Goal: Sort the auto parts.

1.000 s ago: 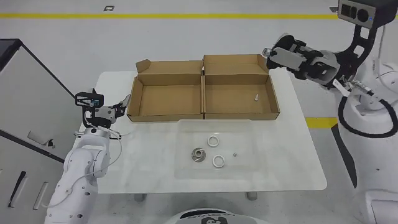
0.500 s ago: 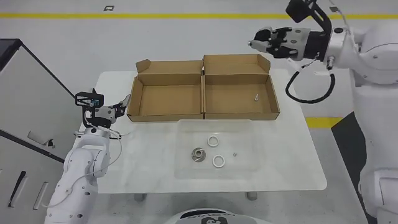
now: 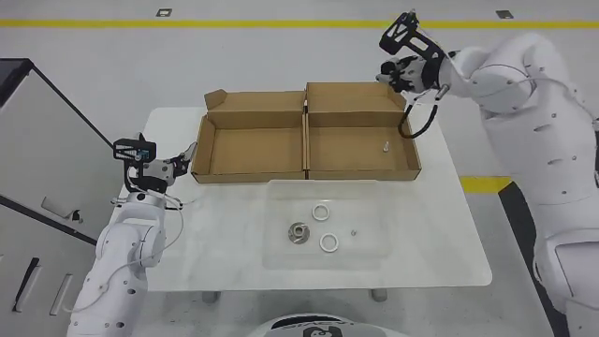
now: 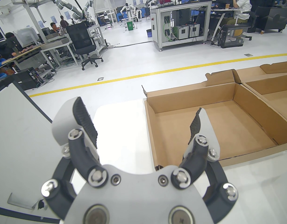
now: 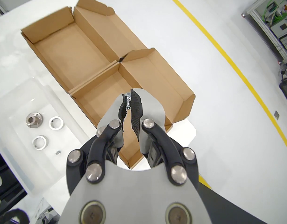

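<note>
My right gripper hangs over the back right corner of the right cardboard box, shut on a small threaded bolt pinched at its fingertips. Another bolt lies inside that box. The left cardboard box holds nothing. In front of the boxes, a clear tray holds a flanged metal hub, two white rings and a tiny screw. My left gripper stands open near the table's left edge, beside the left box.
The white table has bare surface at the front left and along the right side past the boxes. A grey panel stands left of the table. Both box lids are folded back, with flaps upright along the far walls.
My right arm has swung in from the far right toward the back right corner of the right box, turning its wrist. The left arm has stayed still.
</note>
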